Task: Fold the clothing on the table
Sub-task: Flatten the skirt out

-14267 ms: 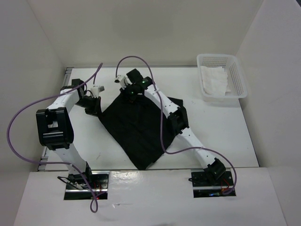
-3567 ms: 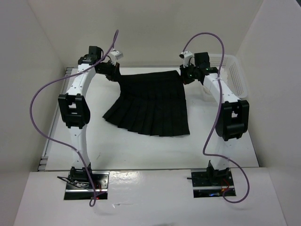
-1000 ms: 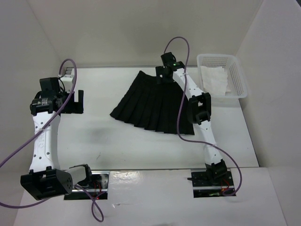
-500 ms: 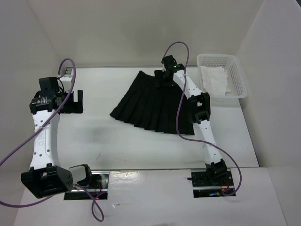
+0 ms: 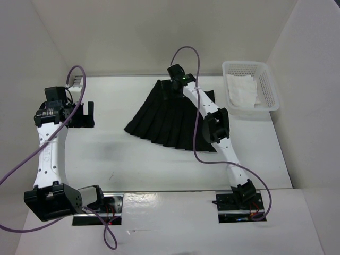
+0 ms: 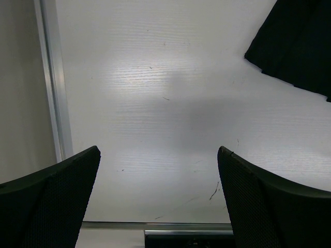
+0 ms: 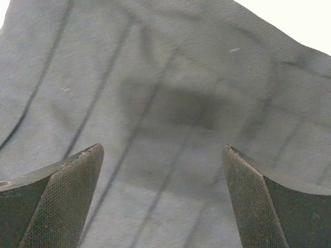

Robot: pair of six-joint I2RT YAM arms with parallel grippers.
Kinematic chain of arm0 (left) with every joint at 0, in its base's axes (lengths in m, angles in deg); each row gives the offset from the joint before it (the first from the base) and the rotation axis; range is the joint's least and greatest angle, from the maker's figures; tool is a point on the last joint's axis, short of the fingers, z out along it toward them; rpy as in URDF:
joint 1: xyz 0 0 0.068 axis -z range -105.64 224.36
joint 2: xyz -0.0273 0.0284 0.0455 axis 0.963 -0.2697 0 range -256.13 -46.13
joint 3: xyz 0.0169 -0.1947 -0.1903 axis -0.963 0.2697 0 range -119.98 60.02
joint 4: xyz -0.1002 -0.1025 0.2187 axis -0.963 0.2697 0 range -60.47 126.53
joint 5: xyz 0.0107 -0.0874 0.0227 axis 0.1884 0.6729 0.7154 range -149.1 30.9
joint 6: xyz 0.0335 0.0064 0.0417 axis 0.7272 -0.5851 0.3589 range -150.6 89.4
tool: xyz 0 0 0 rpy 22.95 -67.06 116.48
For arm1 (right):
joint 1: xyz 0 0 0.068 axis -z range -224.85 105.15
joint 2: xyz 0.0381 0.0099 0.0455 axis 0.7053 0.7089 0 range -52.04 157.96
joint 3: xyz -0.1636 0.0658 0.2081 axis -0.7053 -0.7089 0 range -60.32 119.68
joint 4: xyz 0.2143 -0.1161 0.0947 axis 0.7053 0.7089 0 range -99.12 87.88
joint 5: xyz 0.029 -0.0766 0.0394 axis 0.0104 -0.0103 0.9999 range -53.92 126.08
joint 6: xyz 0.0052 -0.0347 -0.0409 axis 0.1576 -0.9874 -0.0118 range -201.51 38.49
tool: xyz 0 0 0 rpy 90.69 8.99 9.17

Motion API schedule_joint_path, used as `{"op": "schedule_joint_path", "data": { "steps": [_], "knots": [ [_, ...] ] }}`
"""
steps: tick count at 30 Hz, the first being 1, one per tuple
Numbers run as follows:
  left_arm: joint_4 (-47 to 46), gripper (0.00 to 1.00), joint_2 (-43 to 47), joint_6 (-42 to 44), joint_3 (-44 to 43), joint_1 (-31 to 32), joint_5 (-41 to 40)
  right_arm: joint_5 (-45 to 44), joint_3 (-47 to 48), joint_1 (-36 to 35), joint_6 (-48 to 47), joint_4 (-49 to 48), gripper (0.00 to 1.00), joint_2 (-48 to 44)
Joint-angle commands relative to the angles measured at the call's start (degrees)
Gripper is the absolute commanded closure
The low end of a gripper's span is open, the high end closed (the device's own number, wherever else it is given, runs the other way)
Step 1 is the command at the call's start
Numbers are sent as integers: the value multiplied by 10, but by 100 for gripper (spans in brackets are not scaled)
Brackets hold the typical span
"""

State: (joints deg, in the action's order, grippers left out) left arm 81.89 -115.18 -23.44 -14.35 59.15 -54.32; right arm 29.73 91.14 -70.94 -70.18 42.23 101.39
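While the left arm keeps its place at the worktop's (image 5: 133, 159) left edge, the right arm has swung since half a second ago, carrying the right pincer (image 5: 172, 89) leftward along the waistband of the black pleated skirt (image 5: 170, 119), from near the waistband's middle to its left part. The skirt itself lies as it did then. A few seconds back both pincers were at the skirt's top corners; now neither grips it. The worktop is flat and white with faint scuffs, a thin grey metal rail (image 6: 54, 77) running down its left edge, and plain white walls closing it in on three sides. At the far right corner sits a white perforated basket (image 5: 268, 87) holding a white cloth (image 5: 241, 90). The skirt is spread flat at the middle of the far half, waistband toward the far edge, hem fanning wide toward the near edge and slanting lower on the right. The right pincer hangs directly over the waistband with its jaws spread wide; in its wrist view (image 7: 163, 150) dark pleated fabric (image 7: 170, 77) fills the space between and beyond the fingers, and contact cannot be told. The left pincer (image 5: 81, 116), also spread wide and holding nothing, hovers over bare worktop (image 6: 155, 103) well left of the skirt, whose hem corner (image 6: 297, 46) shows at the upper right of its wrist view (image 6: 158, 150).
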Motion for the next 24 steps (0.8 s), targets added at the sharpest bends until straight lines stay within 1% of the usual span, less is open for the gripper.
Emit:
{"op": "schedule_joint_path", "data": {
  "steps": [1, 11, 20, 24],
  "knots": [
    [-2, 0, 0, -8, -18, -4, 8, -41, 25, -19, 15, 7, 1, 2],
    [3, 0, 0, -8, -18, -4, 8, -46, 25, -19, 10, 7, 1, 13],
    [3, 0, 5, -3, -18, -4, 13, -27, 25, -19, -36, 25, 0, 13],
    [3, 0, 10, -3, -18, -4, 13, -22, -12, -19, -41, 31, 0, 0]
  ]
}}
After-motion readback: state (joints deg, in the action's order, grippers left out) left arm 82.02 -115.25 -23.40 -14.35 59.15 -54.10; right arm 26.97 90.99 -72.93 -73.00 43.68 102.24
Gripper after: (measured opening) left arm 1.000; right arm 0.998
